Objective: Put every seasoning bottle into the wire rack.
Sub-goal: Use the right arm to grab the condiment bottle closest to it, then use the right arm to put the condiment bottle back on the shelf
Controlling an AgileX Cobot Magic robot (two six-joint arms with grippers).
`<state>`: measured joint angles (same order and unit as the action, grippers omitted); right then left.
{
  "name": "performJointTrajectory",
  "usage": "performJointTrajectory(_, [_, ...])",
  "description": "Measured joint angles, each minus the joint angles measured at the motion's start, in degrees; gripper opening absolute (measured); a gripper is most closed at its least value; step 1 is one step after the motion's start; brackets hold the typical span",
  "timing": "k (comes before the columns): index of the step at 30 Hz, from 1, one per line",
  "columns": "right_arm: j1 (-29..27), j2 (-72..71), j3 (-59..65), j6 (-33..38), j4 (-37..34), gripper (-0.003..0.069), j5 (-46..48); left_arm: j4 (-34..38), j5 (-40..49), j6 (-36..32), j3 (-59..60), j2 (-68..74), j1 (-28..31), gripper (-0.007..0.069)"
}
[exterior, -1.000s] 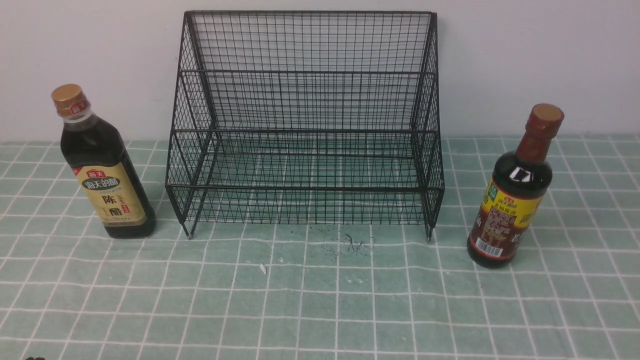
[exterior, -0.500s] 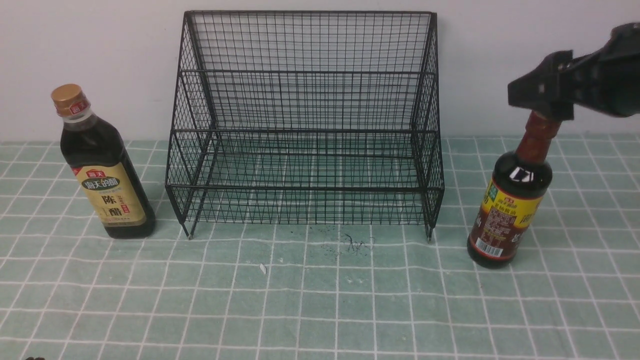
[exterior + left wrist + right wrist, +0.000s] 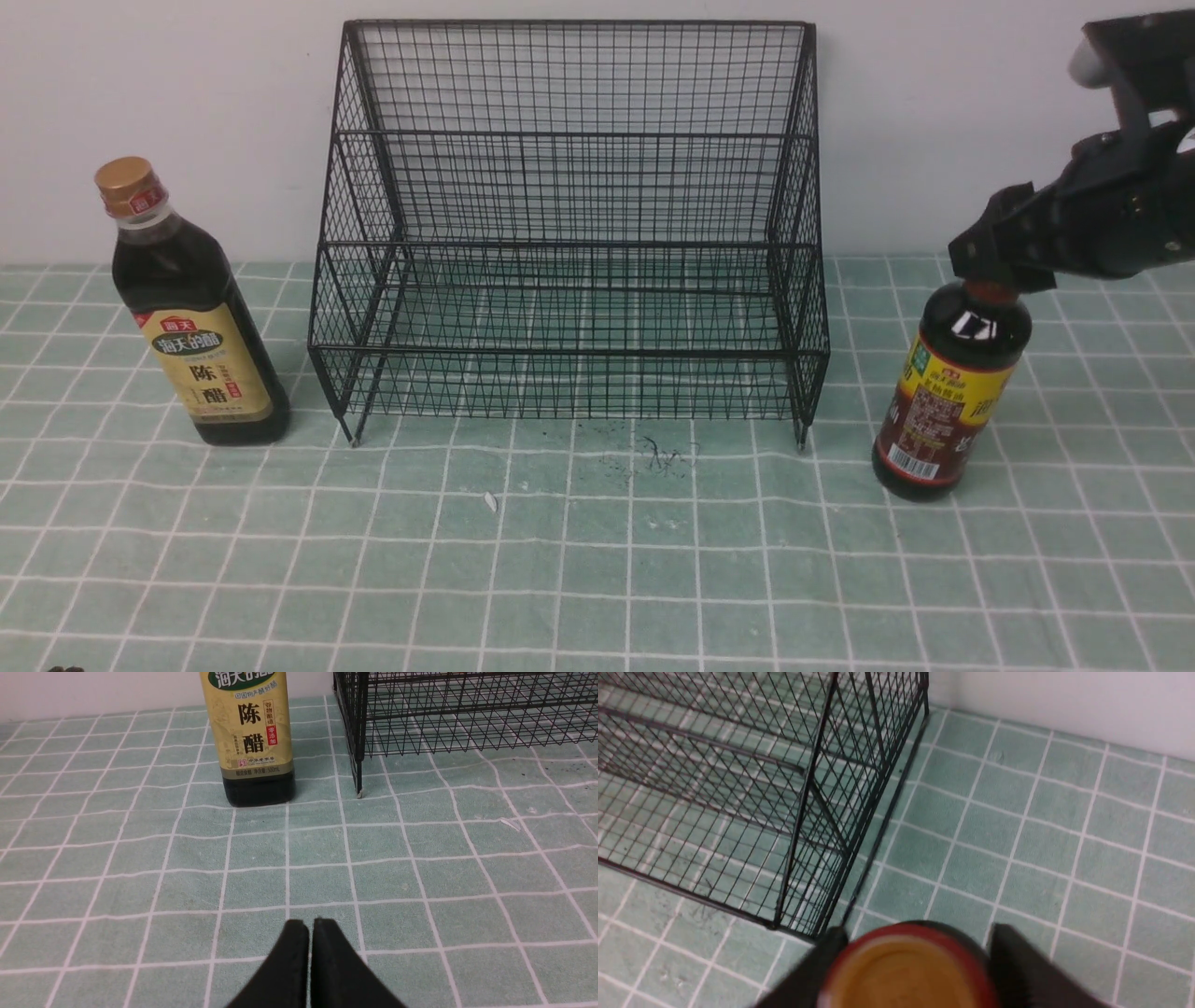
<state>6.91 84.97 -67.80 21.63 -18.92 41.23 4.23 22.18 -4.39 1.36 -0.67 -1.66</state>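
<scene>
The slim bottle [image 3: 948, 392] stood straight up, its neck inside the right gripper [image 3: 995, 269]. Its fingers [image 3: 1017, 961] sat on both sides; squeezing or not, I couldn't tell.

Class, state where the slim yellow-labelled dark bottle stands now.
Front view: the slim dark bottle stands on the right, beside the black wire-mesh rack, neck between the right gripper's fingers.

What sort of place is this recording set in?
Probably a mock kitchen counter: green checked cloth, wire rack, tan-label seasoning bottle, yellow-label seasoning bottle.
</scene>
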Motion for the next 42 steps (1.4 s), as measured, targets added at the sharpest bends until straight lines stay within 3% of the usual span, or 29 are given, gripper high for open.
performJointTrajectory(9, [0.0,-6.3,0.7,5.2,-0.8,0.0277,6.4,0.0,0.0,0.0,0.0,0.0,0.0,-0.0006])
performJointTrajectory(20, [0.1,-16.4,-11.3,16.7,-16.0,0.0277,18.0,0.0,0.0,0.0,0.0,0.0,0.0,-0.0006])
performJointTrajectory(30, [0.5,-5.1,-24.2,23.6,-25.3,0.0276,17.5,0.0,0.0,0.0,0.0,0.0,0.0,-0.0006])
performJointTrajectory(42, [6.9,12.3,-38.9,25.1,-24.9,0.0274,7.9,0.0,0.0,0.0,0.0,0.0,0.0,-0.0006])
